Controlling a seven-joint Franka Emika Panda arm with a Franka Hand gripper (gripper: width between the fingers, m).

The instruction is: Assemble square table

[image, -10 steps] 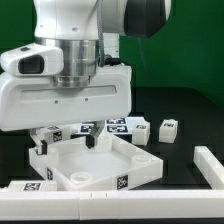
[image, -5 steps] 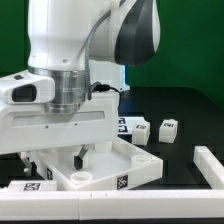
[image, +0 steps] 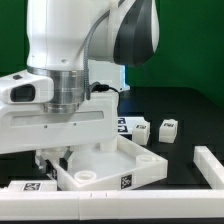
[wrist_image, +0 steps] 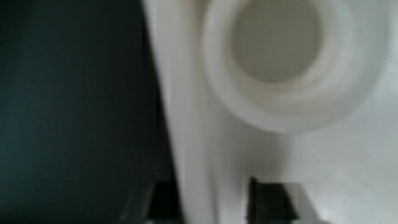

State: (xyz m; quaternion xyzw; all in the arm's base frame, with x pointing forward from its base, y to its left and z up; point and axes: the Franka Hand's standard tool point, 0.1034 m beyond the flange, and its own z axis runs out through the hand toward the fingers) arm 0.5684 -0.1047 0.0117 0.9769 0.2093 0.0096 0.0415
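Note:
The white square tabletop (image: 112,160) lies on the dark table, its raised rim and a round corner socket (image: 82,177) facing up. My gripper (image: 54,160) is down at the corner on the exterior view's left, closing on the rim. In the wrist view the rim (wrist_image: 210,120) runs between the two dark fingertips (wrist_image: 269,196), and a corner socket (wrist_image: 285,55) shows just beside it. My gripper (wrist_image: 215,198) is closing on the rim wall from both sides. Two chunky white legs (image: 140,129) with tags lie behind the tabletop.
Another tagged leg (image: 168,129) lies apart, toward the exterior view's right. A long white bar (image: 110,208) runs along the front and turns up at the exterior view's right (image: 210,166). The arm's big white body hides the table's part on the exterior view's left.
A second ago the arm dropped lower over the tabletop's corner. Since half a second ago the fingers have been closing from wide open onto the rim.

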